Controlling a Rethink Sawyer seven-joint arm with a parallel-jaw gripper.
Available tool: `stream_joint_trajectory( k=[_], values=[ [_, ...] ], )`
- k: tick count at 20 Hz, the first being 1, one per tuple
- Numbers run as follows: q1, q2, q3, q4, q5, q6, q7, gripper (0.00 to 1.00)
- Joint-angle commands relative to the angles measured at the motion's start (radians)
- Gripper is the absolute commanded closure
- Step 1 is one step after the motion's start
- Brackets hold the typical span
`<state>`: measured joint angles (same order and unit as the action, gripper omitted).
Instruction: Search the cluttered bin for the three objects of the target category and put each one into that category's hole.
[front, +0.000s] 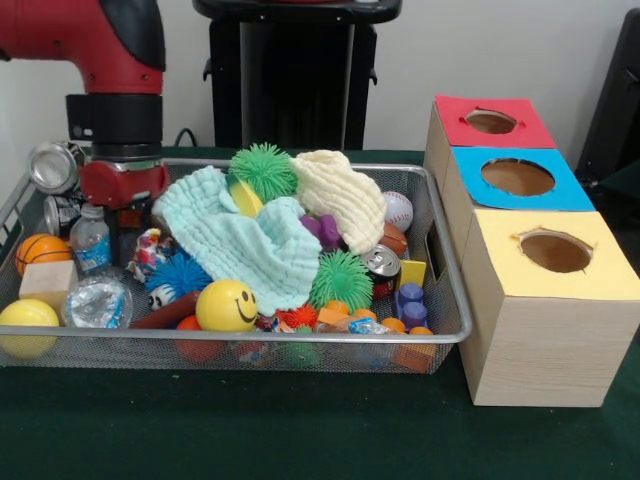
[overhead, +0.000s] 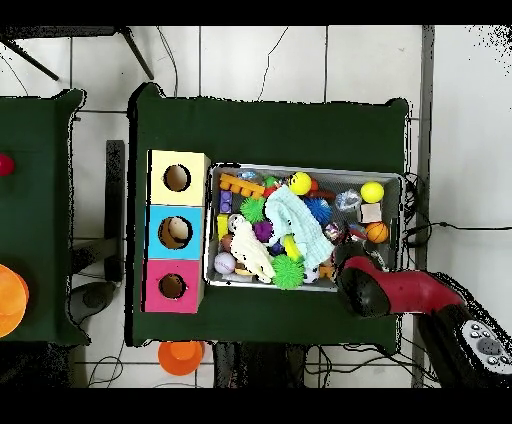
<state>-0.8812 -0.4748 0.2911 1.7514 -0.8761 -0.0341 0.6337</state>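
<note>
The silver wire-mesh bin (front: 250, 338) is full of toys: a mint cloth (front: 240, 240), a cream cloth (front: 340, 195), green spiky balls (front: 263, 170), a yellow smiley ball (front: 226, 305), a water bottle (front: 92, 240), a small basketball (front: 42, 250), a baseball (front: 397, 210) and a soda can (front: 381, 265). Beside the bin stand three boxes with holes: red (front: 490, 122), blue (front: 517, 177) and yellow (front: 555, 252). My gripper (front: 128, 222) is lowered into the bin's back left corner, beside the water bottle; clutter hides its lower part. In the overhead view the arm (overhead: 362, 282) covers it.
A wooden block (front: 48, 282), a yellow ball (front: 27, 325) and a crushed plastic bottle (front: 97, 303) lie at the bin's left end. A silver can (front: 52, 167) sits at its back left corner. An orange object (overhead: 181, 354) lies off the table.
</note>
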Motion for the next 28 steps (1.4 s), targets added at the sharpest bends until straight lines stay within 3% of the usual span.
stream_joint_trajectory(
  k=[1, 5, 12, 17, 24, 26, 27, 28],
  values=[
    [0.331, -0.037, -0.406, -0.125, 0.102, -0.229, 0.222, 0.00],
    [0.450, -0.021, -0.584, -0.159, 0.208, -0.296, 0.160, 0.00],
    [0.552, -0.024, -0.689, -0.172, 0.234, -0.270, 0.127, 0.00],
    [0.488, -0.107, -0.524, -0.078, 0.083, -0.030, 0.088, 0.00],
    [0.539, -0.028, -0.586, -0.083, 0.066, 0.002, 0.116, 0.00],
    [0.507, -0.023, -0.548, -0.084, 0.057, 0.027, 0.110, 0.00],
    [0.450, -0.041, -0.470, -0.066, 0.046, 0.078, 0.075, 0.00],
    [0.426, -0.038, -0.439, -0.060, 0.043, 0.093, 0.065, 0.00]
  ],
)
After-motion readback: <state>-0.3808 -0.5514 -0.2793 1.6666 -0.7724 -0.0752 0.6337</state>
